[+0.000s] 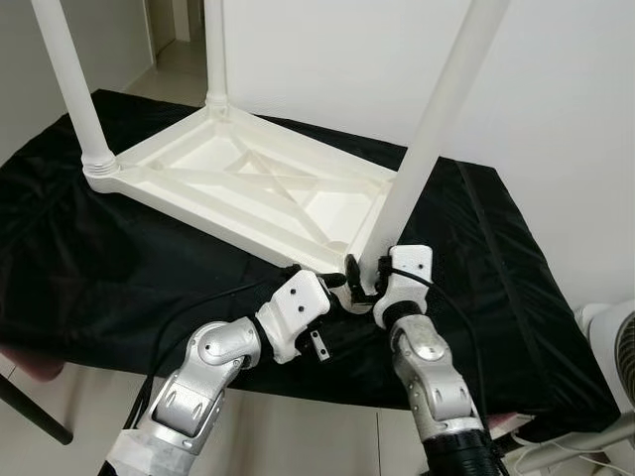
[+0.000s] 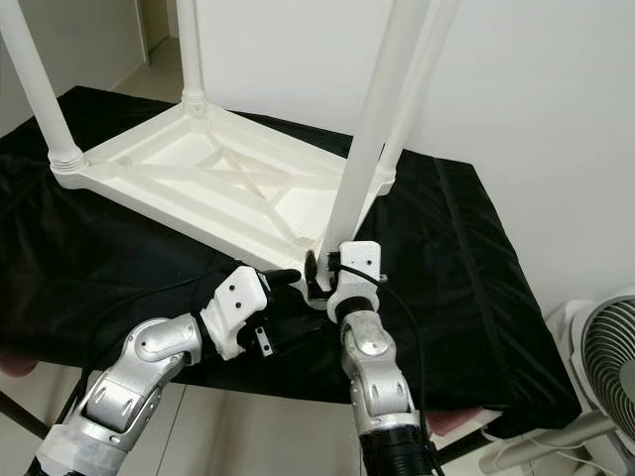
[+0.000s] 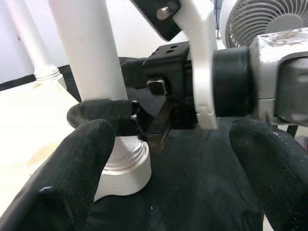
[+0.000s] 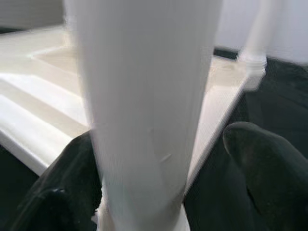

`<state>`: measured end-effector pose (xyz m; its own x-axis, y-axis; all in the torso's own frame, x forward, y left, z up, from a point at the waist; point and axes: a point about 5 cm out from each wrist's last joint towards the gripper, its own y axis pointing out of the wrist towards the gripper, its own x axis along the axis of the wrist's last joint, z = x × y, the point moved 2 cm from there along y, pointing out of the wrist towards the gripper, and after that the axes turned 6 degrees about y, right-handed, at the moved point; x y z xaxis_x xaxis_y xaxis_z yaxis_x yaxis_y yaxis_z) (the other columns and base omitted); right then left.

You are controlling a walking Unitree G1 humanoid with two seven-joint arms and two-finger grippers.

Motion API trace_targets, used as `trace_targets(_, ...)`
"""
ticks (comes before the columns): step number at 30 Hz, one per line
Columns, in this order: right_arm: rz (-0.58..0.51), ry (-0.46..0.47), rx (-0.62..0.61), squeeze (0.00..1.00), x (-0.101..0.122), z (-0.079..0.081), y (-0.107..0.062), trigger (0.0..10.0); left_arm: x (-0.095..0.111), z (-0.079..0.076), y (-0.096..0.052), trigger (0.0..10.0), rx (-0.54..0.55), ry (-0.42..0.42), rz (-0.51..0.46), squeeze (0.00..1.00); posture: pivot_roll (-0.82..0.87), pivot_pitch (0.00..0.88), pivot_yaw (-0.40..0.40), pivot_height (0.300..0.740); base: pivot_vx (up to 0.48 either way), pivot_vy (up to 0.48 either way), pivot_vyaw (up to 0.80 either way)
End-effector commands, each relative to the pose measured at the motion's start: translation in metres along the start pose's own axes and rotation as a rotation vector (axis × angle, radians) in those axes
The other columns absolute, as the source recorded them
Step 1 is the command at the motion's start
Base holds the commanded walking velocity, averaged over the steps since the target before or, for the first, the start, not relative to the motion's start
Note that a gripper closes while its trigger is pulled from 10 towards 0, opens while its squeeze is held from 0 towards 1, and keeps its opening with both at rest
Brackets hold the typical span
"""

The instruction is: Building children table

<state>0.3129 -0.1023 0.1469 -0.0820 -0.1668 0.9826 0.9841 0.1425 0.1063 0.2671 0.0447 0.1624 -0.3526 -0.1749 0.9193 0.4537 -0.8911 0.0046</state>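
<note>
A white plastic children's table (image 1: 248,188) lies upside down on a black cloth. Its near corner leg (image 1: 427,139) stands upright in its socket. My right gripper (image 1: 359,278) sits around the base of that leg. In the right wrist view one finger (image 4: 62,192) rests on the leg (image 4: 144,96), while the other finger (image 4: 264,163) stands off it with a gap, so the gripper is open. My left gripper (image 2: 293,293) is open just left of the same corner, with the leg base (image 3: 120,168) and the right gripper's wrist between its spread fingers (image 3: 62,183).
Other legs rise at the left corner (image 1: 69,79), the far corner (image 1: 215,50) and the right corner (image 2: 412,89). The black cloth (image 1: 79,248) covers the whole work surface, with its front edge close to my arms. A fan (image 2: 605,367) stands on the floor at the right. A white wall is behind.
</note>
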Motion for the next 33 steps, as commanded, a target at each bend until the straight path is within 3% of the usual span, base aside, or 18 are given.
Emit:
trace_targets(1, 0.008, 0.017, 0.028, 0.42, -0.002, 0.002, -0.014, 10.0, 0.003, 0.003, -0.001, 10.0, 0.042, -0.018, -0.007, 0.0, 0.0, 0.04, -0.147, 0.74, 0.0, 0.0, 0.0)
trace_targets(2, 0.008, 0.017, 0.028, 0.42, -0.002, 0.002, -0.014, 10.0, 0.003, 0.003, -0.001, 10.0, 0.042, -0.018, -0.007, 0.0, 0.0, 0.04, -0.147, 0.74, 0.0, 0.0, 0.0)
trace_targets(3, 0.004, 0.013, 0.05, 0.0, 0.001, 0.002, -0.021, 10.0, 0.005, 0.004, -0.002, 10.0, 0.047, -0.024, -0.013, 0.0, 0.0, 0.05, -0.154, 0.74, 0.0, 0.0, 0.0)
trace_targets(7, 0.028, 0.048, 0.173, 0.0, 0.007, 0.006, -0.043, 10.0, 0.006, 0.016, -0.013, 10.0, 0.082, -0.035, -0.013, 0.0, -0.01, 0.058, -0.151, 0.74, 0.0, 0.0, 0.0)
trace_targets(15, 0.054, 0.106, 0.336, 0.0, 0.014, 0.019, -0.052, 9.8, 0.006, 0.041, -0.027, 10.0, 0.158, -0.029, -0.001, 0.0, 0.0, 0.061, -0.161, 0.74, 0.0, 0.0, 0.0)
trace_targets(16, 0.065, 0.119, 0.362, 0.0, 0.013, 0.021, -0.052, 6.7, 0.006, 0.044, -0.028, 10.0, 0.168, -0.016, 0.005, 0.0, 0.0, 0.06, -0.16, 0.74, 0.0, 0.0, 0.0)
trace_targets(17, 0.065, 0.119, 0.362, 0.0, 0.013, 0.021, -0.052, 6.7, 0.006, 0.044, -0.028, 10.0, 0.168, -0.016, 0.005, 0.0, 0.0, 0.06, -0.16, 0.74, 0.0, 0.0, 0.0)
trace_targets(18, 0.08, 0.131, 0.391, 0.0, 0.011, 0.025, -0.052, 0.0, 0.006, 0.049, -0.031, 10.0, 0.191, -0.009, 0.01, 0.0, 0.01, 0.059, -0.161, 0.74, 0.0, 0.0, 0.0)
trace_targets(22, 0.086, 0.134, 0.41, 0.0, 0.011, 0.027, -0.051, 0.0, 0.006, 0.056, -0.035, 10.0, 0.231, 0.013, 0.016, 0.0, 0.01, 0.055, -0.163, 0.74, 0.0, 0.0, 0.0)
trace_targets(23, 0.086, 0.133, 0.406, 0.0, 0.01, 0.028, -0.048, 2.5, 0.006, 0.06, -0.038, 10.0, 0.251, 0.021, 0.02, 0.0, 0.01, 0.054, -0.164, 0.74, 0.0, 0.0, 0.0)
trace_targets(24, 0.083, 0.131, 0.391, 0.0, 0.008, 0.029, -0.041, 10.0, 0.006, 0.065, -0.04, 10.0, 0.28, 0.025, 0.02, 0.0, 0.01, 0.05, -0.161, 0.74, 0.0, 0.0, 0.0)
trace_targets(28, 0.079, 0.13, 0.338, 0.0, 0.003, 0.03, -0.025, 10.0, 0.007, 0.075, -0.042, 10.0, 0.336, 0.068, 0.025, 0.0, 0.02, 0.049, -0.166, 0.74, 0.0, 0.0, 0.0)
trace_targets(33, 0.087, 0.127, 0.286, 0.0, -0.003, 0.033, -0.017, 10.0, 0.008, 0.087, -0.044, 10.0, 0.416, 0.099, 0.022, 0.0, 0.01, 0.046, -0.168, 0.74, 0.0, 0.0, 0.0)
